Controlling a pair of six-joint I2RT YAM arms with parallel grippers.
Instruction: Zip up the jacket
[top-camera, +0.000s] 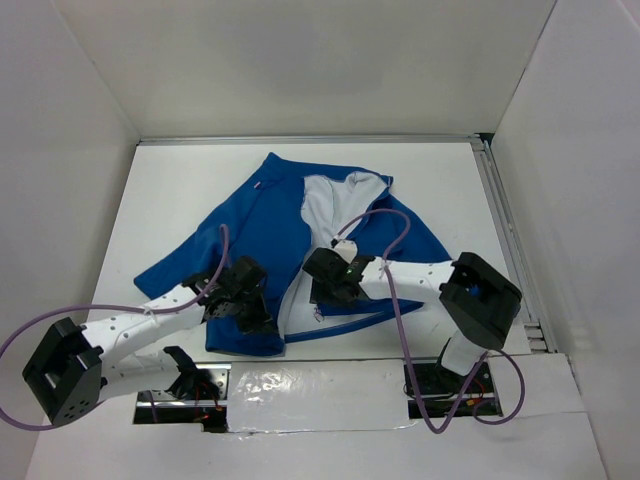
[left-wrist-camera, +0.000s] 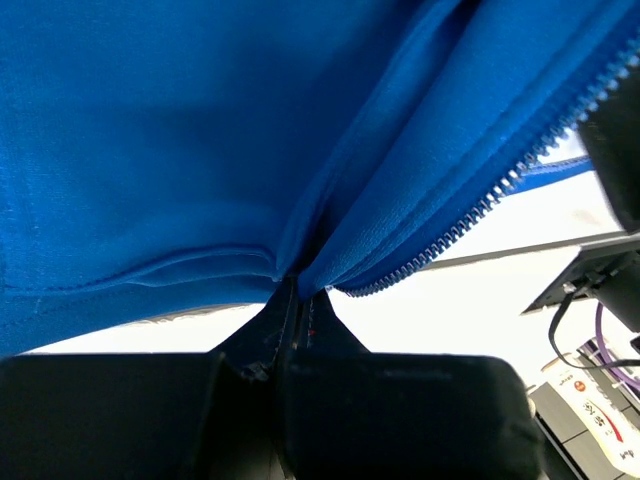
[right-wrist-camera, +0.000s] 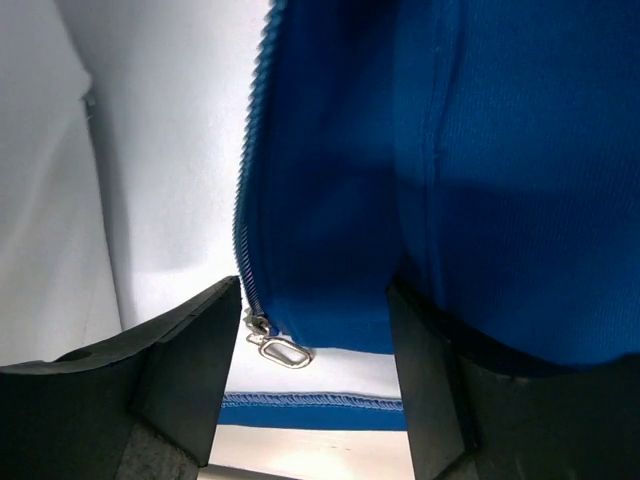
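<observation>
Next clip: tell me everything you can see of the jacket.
The jacket is royal-blue soft fabric, lying rumpled and unzipped on the table, front spread so the white lining shows near the collar. Light zipper teeth run along the front edges; a small metal pull sits at the bottom hem. The left gripper is shut on a fold of its hem; the right gripper stands open astride the edge beside the pull.

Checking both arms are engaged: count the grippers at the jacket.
2. The left gripper is shut on the jacket fabric beside the zipper teeth. The right gripper stands open around the other front edge, near the zipper pull.
</observation>
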